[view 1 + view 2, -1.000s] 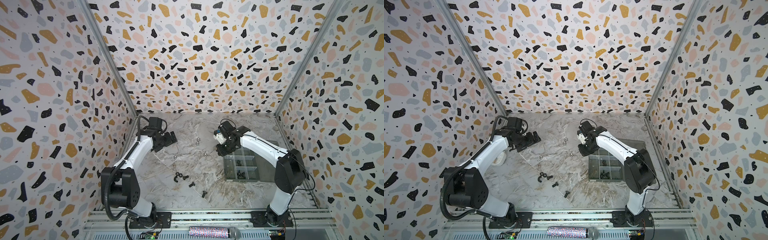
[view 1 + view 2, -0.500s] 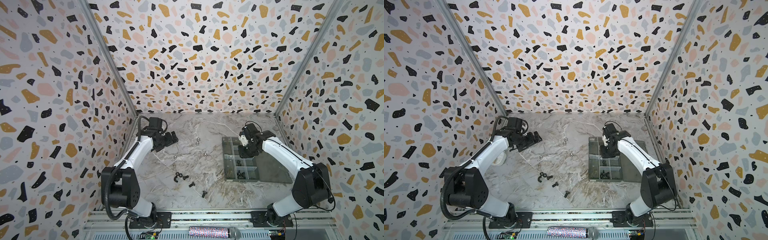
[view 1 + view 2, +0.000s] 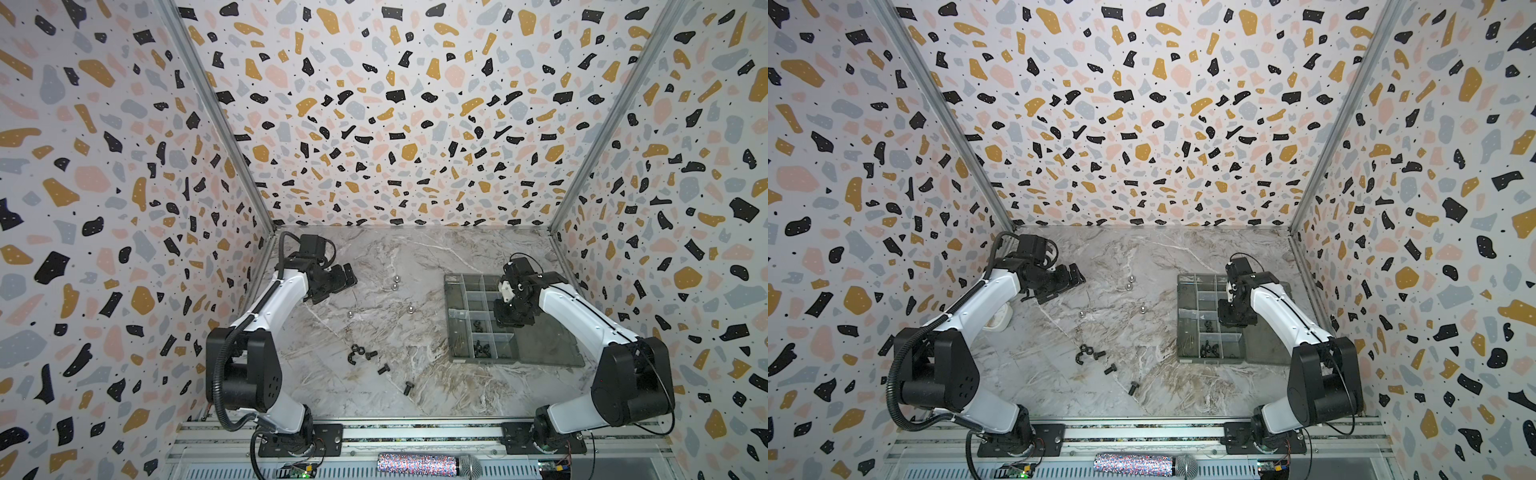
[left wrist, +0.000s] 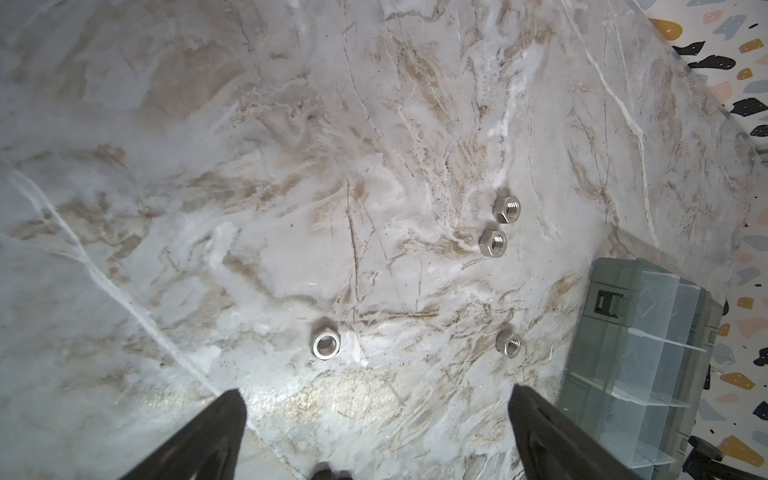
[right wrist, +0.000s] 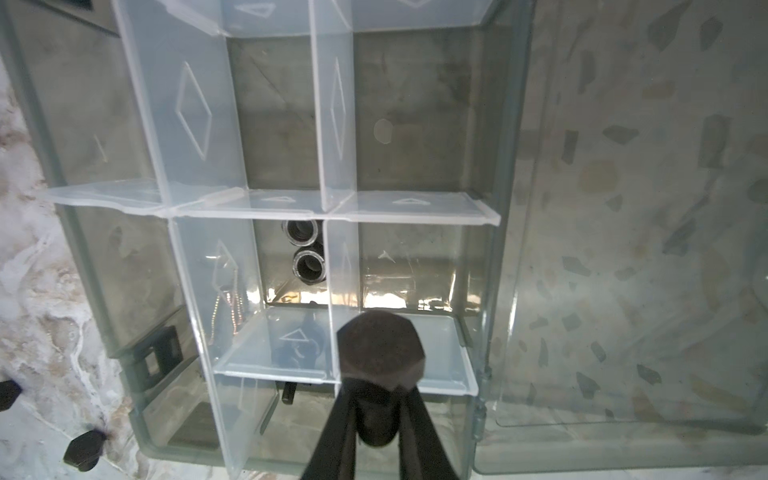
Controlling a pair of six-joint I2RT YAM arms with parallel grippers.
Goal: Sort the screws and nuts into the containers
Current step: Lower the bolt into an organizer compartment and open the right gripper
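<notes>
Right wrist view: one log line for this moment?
right tool: shut on black hex bolt over organiser box | left tool: open, empty | table: silver hex nuts loose

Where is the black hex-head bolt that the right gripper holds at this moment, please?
The bolt is pinched in the right gripper, which hangs over the open organiser box on the right of both top views.

Walls [image 3: 395,124] white, speckled all over with black, mustard, pink and grey chips; table [image 3: 415,257] pale grey marble with brown veining; box [image 3: 457,291] smoky grey, its dividers [image 5: 199,124] clear; arms [image 3: 282,295] white with black joints; loose nuts [image 4: 326,343] shiny silver; scattered bolts [image 3: 383,368] black; the hex-headed bolt [image 5: 380,357] dull brownish black.
</notes>
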